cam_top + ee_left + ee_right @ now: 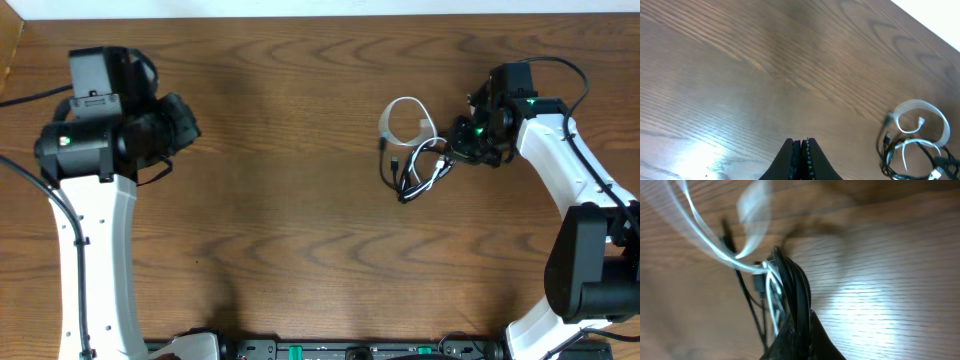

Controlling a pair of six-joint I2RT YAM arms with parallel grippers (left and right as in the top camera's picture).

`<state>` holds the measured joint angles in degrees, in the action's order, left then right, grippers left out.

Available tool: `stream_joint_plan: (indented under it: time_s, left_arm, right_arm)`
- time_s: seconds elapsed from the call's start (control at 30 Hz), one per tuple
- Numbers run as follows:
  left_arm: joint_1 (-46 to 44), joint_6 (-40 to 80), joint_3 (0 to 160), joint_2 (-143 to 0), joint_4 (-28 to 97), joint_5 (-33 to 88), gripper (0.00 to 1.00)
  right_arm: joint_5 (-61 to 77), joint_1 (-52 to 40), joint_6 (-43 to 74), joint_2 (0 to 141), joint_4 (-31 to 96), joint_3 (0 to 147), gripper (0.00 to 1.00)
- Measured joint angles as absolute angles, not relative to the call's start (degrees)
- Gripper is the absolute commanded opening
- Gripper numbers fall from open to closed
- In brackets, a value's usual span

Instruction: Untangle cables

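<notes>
The two cables hang tangled from my right gripper over the wooden table (300, 200), right of centre. The white cable (404, 100) forms a loop at the top of the bundle, and the black cable (412, 185) loops below and through it. My right gripper (455, 142) sits at the bundle's right edge. In the right wrist view it (802, 314) is shut on strands of the black cable (790, 280), with the white cable (705, 235) running just left of the fingers. My left gripper (190, 125) hovers far to the left, shut (801, 142) and holding nothing. Both cables, white (935, 112) and black (885, 150), show at its view's lower right.
The left arm's white link (95, 250) and the right arm's white link (560, 170) stand over the table's two sides. Thick black robot cables (570, 70) hang from the arms. The table's far edge (320, 12) meets a pale wall.
</notes>
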<state>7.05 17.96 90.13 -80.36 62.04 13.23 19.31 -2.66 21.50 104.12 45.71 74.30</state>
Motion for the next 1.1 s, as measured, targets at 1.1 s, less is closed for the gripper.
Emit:
stream_joint_plan:
  time_s: [1.1]
  left_arm:
    - [-19.16,2.94,89.65,-95.70,52.05,36.69,0.35]
  right_arm:
    - [58.35,-2.63,-1.54,103.11,44.80,74.32,0.01]
